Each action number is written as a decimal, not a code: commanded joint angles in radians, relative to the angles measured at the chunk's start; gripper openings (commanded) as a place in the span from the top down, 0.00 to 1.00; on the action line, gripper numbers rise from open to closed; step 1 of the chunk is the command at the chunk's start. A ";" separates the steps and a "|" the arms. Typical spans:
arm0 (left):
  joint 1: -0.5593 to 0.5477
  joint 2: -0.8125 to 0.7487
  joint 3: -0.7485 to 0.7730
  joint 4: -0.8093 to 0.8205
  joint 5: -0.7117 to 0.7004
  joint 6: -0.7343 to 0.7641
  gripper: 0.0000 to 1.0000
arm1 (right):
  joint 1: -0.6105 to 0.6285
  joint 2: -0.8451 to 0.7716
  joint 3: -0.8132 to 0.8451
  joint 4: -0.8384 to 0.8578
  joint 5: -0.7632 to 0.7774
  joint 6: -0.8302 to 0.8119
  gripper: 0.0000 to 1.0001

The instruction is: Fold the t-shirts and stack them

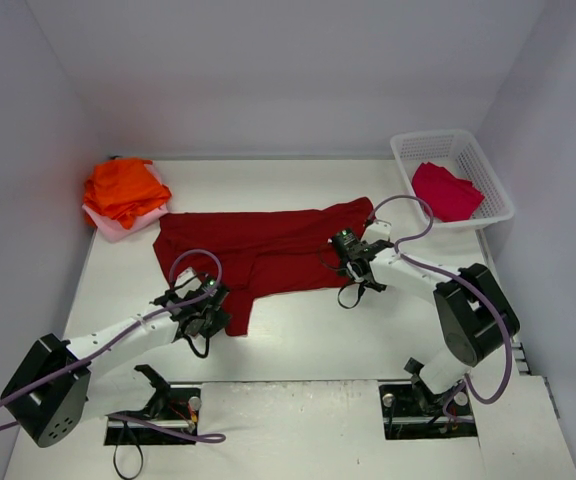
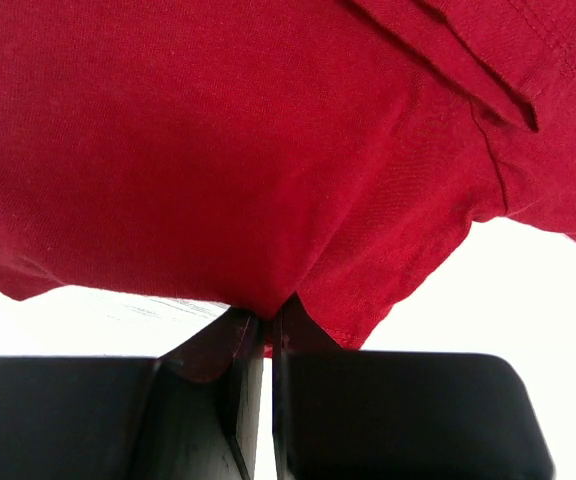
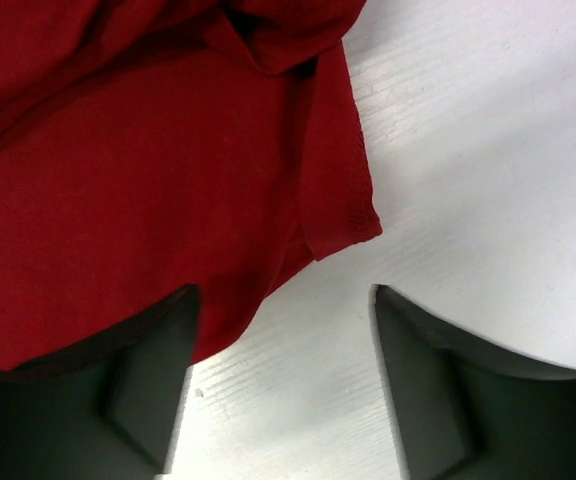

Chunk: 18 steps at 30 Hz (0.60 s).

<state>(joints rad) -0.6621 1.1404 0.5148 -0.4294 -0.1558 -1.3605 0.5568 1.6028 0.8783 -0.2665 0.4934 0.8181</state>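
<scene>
At the left claw: closed to a sliver, with the near hem of the dark red t-shirt nipped between the fingers at lower centre of the left wrist view. At the right claw: wide apart, nothing gripped, set down astride a hem corner, one finger over red cloth at lower left and the other over bare table at lower right.

Spread flat across the middle of the top view, between both arms, with a narrow flap hanging toward the lower left. Judged light, limp and thin: likely to sag and drag from a single pinch, to wrinkle where bunched, and not to slip much on the matte surface. Best taken at hems and corners with both claws level, as with the left grip now; for the right, probably the folded corner just ahead of its fingers.

Further out, at upper left of the top view: orange t-shirts heaped on a pale pink t-shirt, just beside the red shoulder. At upper right: a crimson t-shirt inside a white lattice basket, close to the right arm. Nothing lying on the red cloth itself; only the orange heap crowding a fold toward that side.
</scene>
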 commanded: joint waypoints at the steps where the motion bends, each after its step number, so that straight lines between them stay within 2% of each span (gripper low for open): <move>1: -0.007 -0.024 0.024 -0.006 -0.024 0.014 1.00 | -0.005 -0.012 0.021 0.001 0.040 0.018 0.40; 2: -0.007 -0.024 0.025 -0.006 -0.025 0.014 1.00 | -0.005 -0.014 0.021 0.001 0.042 0.016 0.47; 3: -0.007 -0.024 0.027 -0.008 -0.025 0.015 1.00 | -0.005 -0.014 0.019 0.001 0.043 0.016 0.58; 6: -0.007 -0.027 0.028 -0.009 -0.025 0.017 1.00 | -0.006 -0.012 0.014 0.001 0.042 0.019 0.67; 8: -0.007 -0.033 0.028 -0.012 -0.025 0.017 1.00 | -0.005 -0.009 0.011 0.001 0.036 0.026 0.67; 9: -0.008 -0.036 0.030 -0.015 -0.027 0.015 1.00 | -0.005 -0.009 0.010 0.001 0.034 0.029 0.60; 11: -0.007 -0.048 0.031 -0.023 -0.028 0.017 1.00 | -0.005 -0.006 0.005 0.003 0.033 0.035 0.57; 18: -0.007 -0.060 0.033 -0.037 -0.036 0.020 1.00 | -0.001 0.008 -0.002 0.013 0.024 0.041 0.58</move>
<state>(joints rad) -0.6621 1.0973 0.5148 -0.4519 -0.1638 -1.3540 0.5568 1.6035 0.8768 -0.2584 0.4911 0.8368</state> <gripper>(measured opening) 0.008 0.425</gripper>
